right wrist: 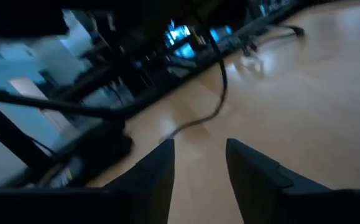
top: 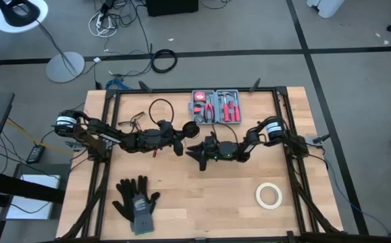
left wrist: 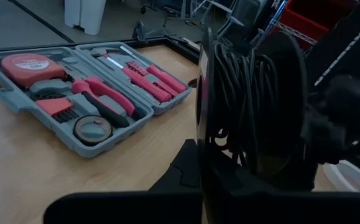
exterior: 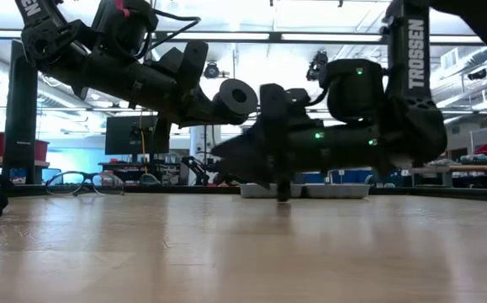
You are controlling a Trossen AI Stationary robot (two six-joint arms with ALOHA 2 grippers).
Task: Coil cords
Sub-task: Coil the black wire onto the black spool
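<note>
Cord [left wrist: 242, 93] was mostly wound on a spool clamped in the closed left gripper [top: 179, 138] at table centre; free tail [right wrist: 214, 112] hung in the air. Right gripper [right wrist: 198, 163] stood open near the tail. Wire judged light, limp, tangle-prone; best pinched near the spool

Tool case [top: 217, 106] and glasses [top: 132, 122] crowd the far side.

Smooth pale wood table [top: 202, 196], somewhat glossy

Dark jointed arms, white TROSSEN lettering, green indicator lights.
</note>
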